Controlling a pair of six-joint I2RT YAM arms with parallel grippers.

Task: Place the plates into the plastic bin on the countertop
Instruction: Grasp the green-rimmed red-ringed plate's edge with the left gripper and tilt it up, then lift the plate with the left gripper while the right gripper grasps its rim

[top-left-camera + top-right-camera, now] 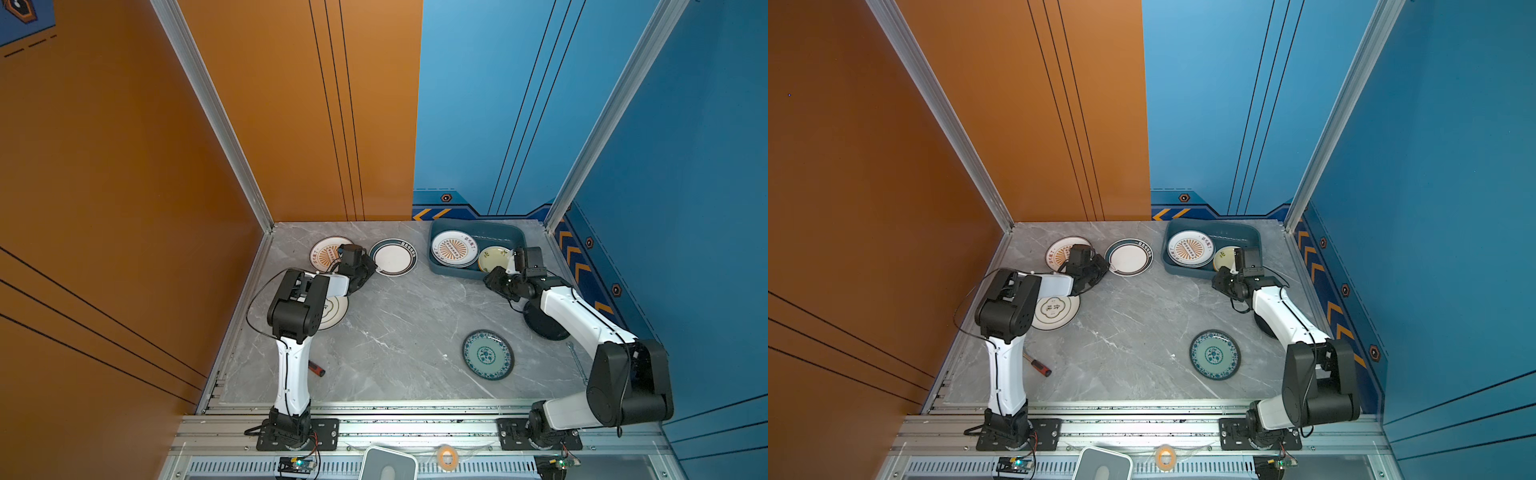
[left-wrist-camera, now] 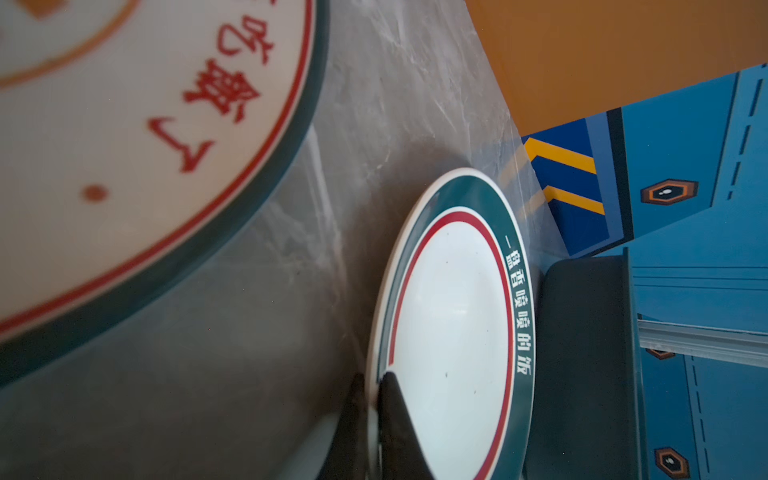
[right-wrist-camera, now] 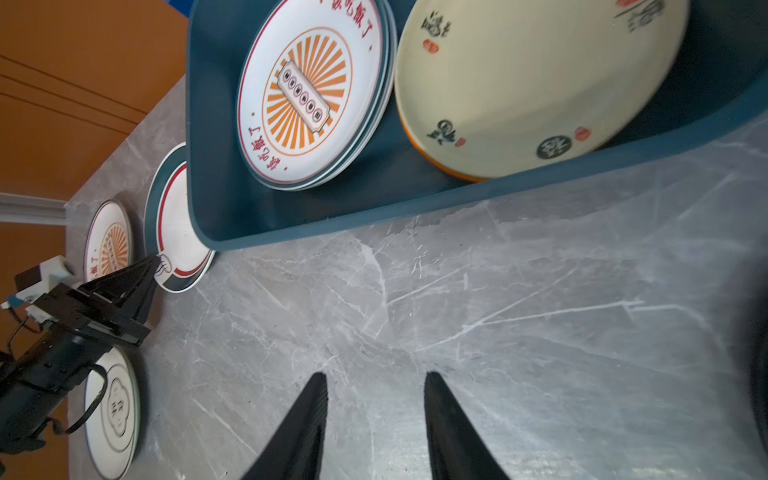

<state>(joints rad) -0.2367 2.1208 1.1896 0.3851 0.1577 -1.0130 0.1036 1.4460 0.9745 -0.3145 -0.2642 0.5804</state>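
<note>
Teal plastic bin [image 1: 505,237], ahead of the released right claw [image 3: 376,376], holds a sunburst stack [image 1: 454,248] and cream plate [image 1: 492,257]. Left claw [image 2: 372,380] clenches the green-rimmed plate [image 2: 453,324] by its rim; sunburst plate [image 1: 324,253] and grey-ringed plate [image 1: 1054,311] beside it, teal-patterned plate [image 1: 488,354] and black plate [image 1: 540,326] behind the right claw, wait.

The left arm [image 1: 292,374] rises from its near base, bends at the elbow and reaches far and right. The left gripper [image 2: 372,378] is pinched on the rim of a plate [image 2: 453,324]. The right arm [image 1: 577,316] reaches far and left, and the right gripper [image 3: 376,376] is raised above the table, jaws apart, holding nothing.
</note>
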